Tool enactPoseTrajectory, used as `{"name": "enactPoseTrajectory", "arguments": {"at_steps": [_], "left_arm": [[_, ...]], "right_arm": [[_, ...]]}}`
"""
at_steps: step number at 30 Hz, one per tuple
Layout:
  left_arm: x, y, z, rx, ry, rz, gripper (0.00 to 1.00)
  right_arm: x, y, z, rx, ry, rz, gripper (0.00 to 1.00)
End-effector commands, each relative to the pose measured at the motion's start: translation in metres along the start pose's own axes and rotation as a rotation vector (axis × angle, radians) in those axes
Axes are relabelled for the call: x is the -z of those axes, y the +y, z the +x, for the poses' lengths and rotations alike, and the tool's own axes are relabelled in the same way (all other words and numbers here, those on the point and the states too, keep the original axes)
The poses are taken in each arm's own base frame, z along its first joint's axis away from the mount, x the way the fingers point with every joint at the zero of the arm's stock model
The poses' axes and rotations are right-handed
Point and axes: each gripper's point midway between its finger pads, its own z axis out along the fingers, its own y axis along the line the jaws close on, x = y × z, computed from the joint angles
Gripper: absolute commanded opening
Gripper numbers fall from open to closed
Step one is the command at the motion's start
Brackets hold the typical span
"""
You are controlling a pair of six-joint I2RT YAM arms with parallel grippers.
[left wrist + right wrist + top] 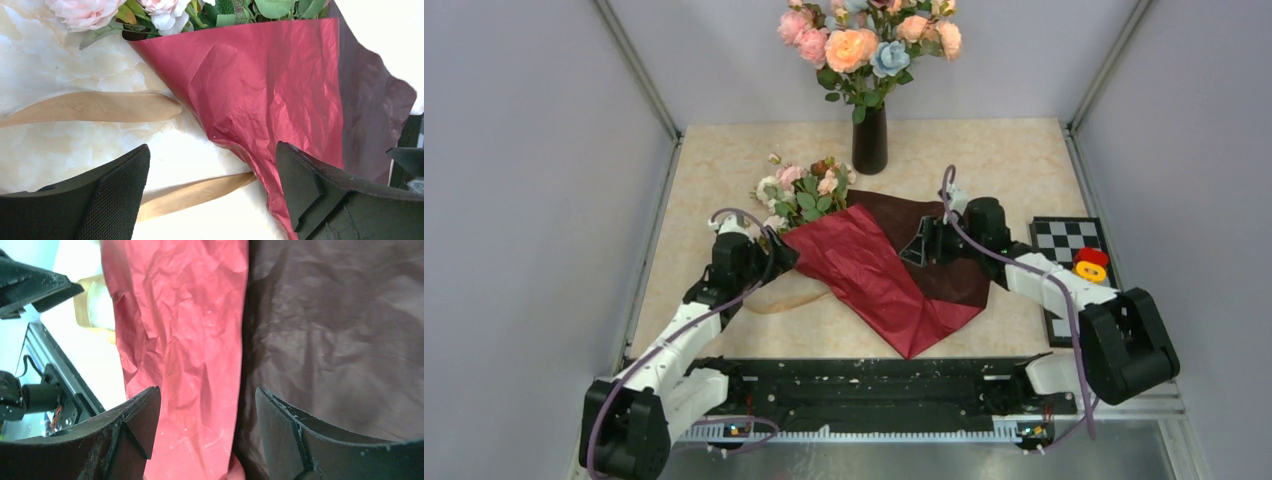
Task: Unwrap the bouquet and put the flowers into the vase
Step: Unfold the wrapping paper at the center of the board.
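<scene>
A: How is the left arm [689, 335] posed?

B: It reaches forward from its base at the near left corner, wrist low over the pale marbled table [984, 160]. The left gripper [210, 172] has its jaws spread wide and pinches nothing.

A: And where is the bouquet relative to it?

B: The cone-shaped bouquet in crinkled dark red paper [854, 265] lies on the table just ahead of those fingers. Its narrow lower part runs down past the right-hand finger [305, 185]. A flat tan ribbon [100, 106] lies on the table beside the cone, one strip passing between the fingers.

A: The right arm [1049, 280]?

B: It angles in from the near right corner, bent at the elbow, wrist over the wrapping. The right gripper [207, 415] hangs just above the paper with jaws apart, closed on nothing. The edge where the bright red sheet [190, 340] meets the darker maroon sheet [340, 330] runs between its fingers.

A: How does the bundle look?

B: The paper is creased and partly spread flat. Small cream and pale pink flowers with green leaves [802, 195] stick out at its wide far-left end. The slim black vase [869, 140] stands upright beyond them, near the back edge, with larger peach, pink and blue blooms in it.
</scene>
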Motion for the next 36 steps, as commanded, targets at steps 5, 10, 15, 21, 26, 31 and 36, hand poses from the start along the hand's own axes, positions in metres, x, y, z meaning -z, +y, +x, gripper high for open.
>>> {"name": "enactPoseTrajectory", "arguments": {"at_steps": [5, 10, 15, 21, 26, 31, 36], "left_arm": [[0.034, -0.020, -0.011, -0.162, 0.093, 0.017, 0.99], [0.048, -0.040, -0.020, -0.193, 0.106, 0.078, 0.99], [0.053, -0.049, -0.023, -0.179, 0.097, 0.111, 0.99], [0.054, -0.046, -0.023, -0.167, 0.093, 0.102, 0.99], [0.058, -0.038, -0.031, -0.162, 0.049, 0.049, 0.99], [0.073, -0.037, -0.048, -0.191, -0.024, 0.018, 0.99], [0.090, -0.044, -0.058, -0.203, -0.052, 0.020, 0.99]], "right_arm": [[-0.032, 0.019, 0.035, 0.043, 0.088, -0.060, 0.71], [-0.043, 0.011, 0.050, 0.048, 0.130, -0.048, 0.71], [-0.051, 0.012, 0.060, 0.071, 0.170, -0.061, 0.68], [-0.056, 0.019, 0.063, 0.091, 0.195, -0.079, 0.51], [-0.048, 0.044, 0.055, 0.138, 0.180, -0.108, 0.21], [-0.035, 0.085, 0.045, 0.234, 0.144, -0.158, 0.06], [-0.035, 0.129, 0.054, 0.298, 0.144, -0.249, 0.00]]}}
